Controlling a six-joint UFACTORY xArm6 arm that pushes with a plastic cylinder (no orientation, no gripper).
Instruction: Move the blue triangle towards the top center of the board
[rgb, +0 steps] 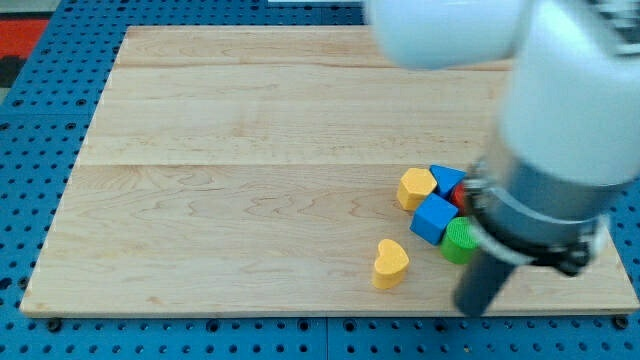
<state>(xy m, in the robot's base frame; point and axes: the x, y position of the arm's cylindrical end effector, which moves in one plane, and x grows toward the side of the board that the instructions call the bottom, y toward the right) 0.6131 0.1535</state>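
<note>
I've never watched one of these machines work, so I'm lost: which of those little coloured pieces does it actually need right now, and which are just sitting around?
Part of the job:
- blue triangle, in the cluster at the view's right
- my tip, below the cluster
- wooden board, whose top center is the goal

Just lying about:
- yellow hexagon block
- blue cube
- green block
- red block, mostly hidden
- yellow heart

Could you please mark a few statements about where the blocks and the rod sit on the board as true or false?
1. The yellow heart lies apart from the cluster. True.
2. The blue triangle sits at the board's top centre. False: it is in the cluster at the view's right.
3. My tip is below the green block. True.
4. The blue cube is alone at the view's left. False: it touches the yellow hexagon.
</note>
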